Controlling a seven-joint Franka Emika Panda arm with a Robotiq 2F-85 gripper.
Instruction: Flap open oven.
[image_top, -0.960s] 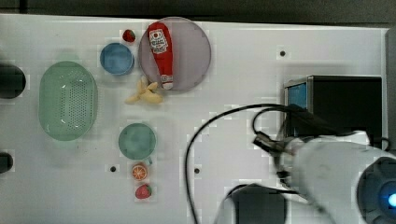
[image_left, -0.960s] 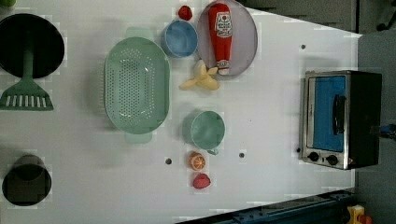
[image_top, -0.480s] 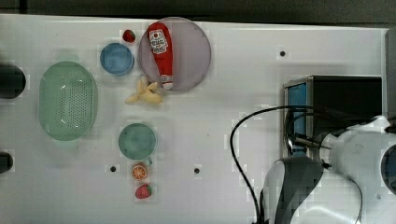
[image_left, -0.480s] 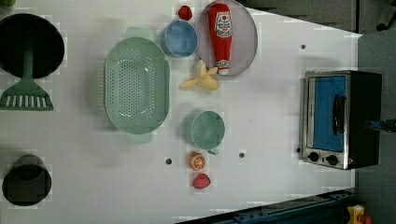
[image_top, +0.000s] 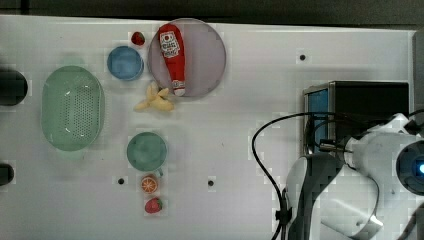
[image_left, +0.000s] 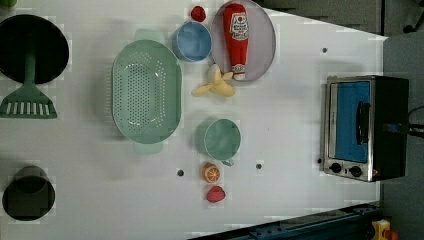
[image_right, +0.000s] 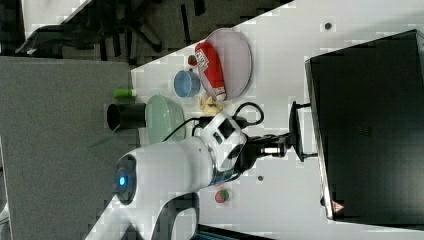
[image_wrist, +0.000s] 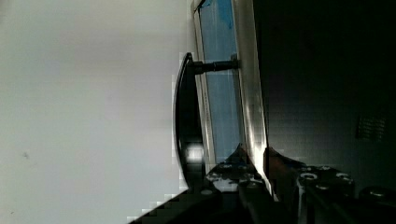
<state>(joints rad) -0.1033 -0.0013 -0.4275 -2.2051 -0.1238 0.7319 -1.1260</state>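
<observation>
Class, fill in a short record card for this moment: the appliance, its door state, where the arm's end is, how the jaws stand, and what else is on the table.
Appliance: oven, blue door panel, black handle, two knobs
Door: closed, flush with the frame
Gripper: at the oven's front by the handle, seen in the right view
Jaws: narrow gap; whether they clamp the handle cannot be told
Table: white
Other items: green colander, ketchup bottle on a plate, blue bowl, green cup
</observation>
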